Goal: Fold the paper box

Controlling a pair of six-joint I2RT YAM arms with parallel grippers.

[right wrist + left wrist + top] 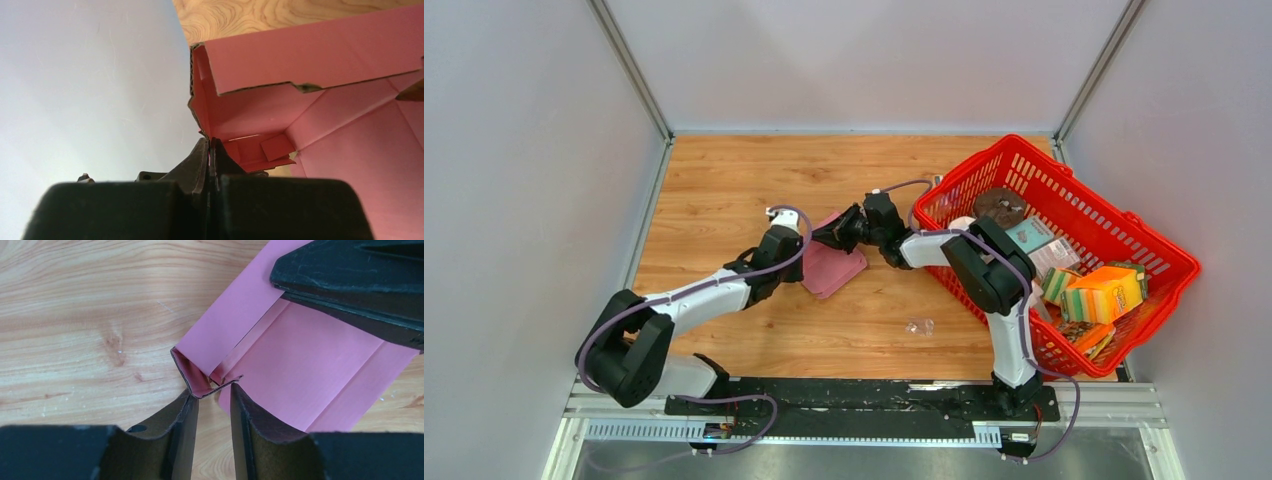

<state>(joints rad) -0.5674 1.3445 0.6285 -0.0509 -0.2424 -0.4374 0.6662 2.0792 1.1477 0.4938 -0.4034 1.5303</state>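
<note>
Watching a wooden table [724, 180] inside grey walls [524, 150], I am seeing the paper box [832, 268] lying mid-table, my right gripper [209, 146] clenching its edge, my left gripper [213, 400] gaping at its corner.

Red basket [1074, 190] blocks passage right of paper box [834, 268].

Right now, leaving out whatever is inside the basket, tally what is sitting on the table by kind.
pink paper box: 1
red basket: 1
small clear scrap: 1
Total: 3
</note>
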